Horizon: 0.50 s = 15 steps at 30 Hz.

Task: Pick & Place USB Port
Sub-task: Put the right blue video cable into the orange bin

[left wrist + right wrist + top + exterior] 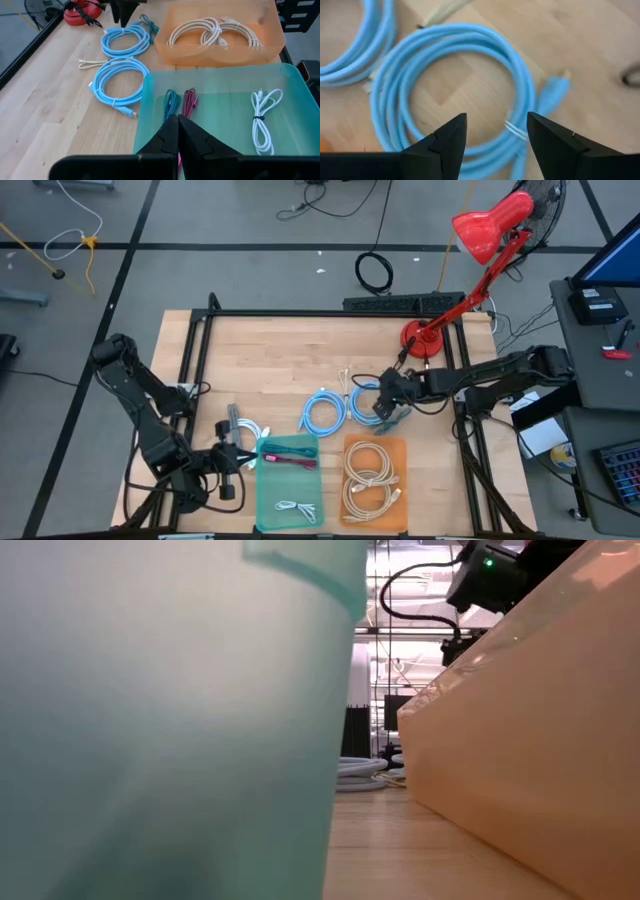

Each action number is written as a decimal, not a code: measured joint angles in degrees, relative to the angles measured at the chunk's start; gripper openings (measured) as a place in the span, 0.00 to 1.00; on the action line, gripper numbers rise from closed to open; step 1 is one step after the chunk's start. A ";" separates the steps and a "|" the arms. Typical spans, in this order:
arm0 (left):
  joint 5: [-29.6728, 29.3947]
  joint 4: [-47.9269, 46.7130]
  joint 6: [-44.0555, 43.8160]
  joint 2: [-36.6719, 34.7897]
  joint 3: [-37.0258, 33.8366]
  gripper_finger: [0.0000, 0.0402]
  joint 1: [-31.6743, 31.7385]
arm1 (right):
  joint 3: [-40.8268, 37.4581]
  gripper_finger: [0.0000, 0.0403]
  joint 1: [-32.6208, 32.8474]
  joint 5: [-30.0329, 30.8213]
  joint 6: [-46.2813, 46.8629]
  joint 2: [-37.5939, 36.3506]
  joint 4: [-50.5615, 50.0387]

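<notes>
**Right claw poised over a blue cable, bins waiting close by**

The right claw (496, 131) hangs half open and empty over a coiled blue cable (465, 75) on the worktop (270, 370) — fingers either side of the loop, apparently so they can close across its strands. The orange bin (375, 478) sits just beside, probably a short carry away; it already holds pale cables. The left claw (178, 131) waits pinched together, empty, over the green bin (225, 85) — clear of the work.

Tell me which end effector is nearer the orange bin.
The right end effector is nearer, hovering over a blue cable coil just beyond the orange bin. The left end effector sits across the teal bin.
</notes>
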 joint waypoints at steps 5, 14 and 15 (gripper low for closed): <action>0.01 0.15 0.00 0.00 0.00 0.01 0.01 | 0.00 0.50 -0.04 -0.04 7.05 -0.67 -4.56; 0.15 0.66 0.13 0.00 0.00 0.01 -0.01 | 0.00 0.50 -1.86 -0.03 7.58 3.07 -6.45; 0.15 0.66 0.13 0.00 0.00 0.01 -0.01 | 0.00 0.50 -2.36 -0.02 7.20 3.64 -6.19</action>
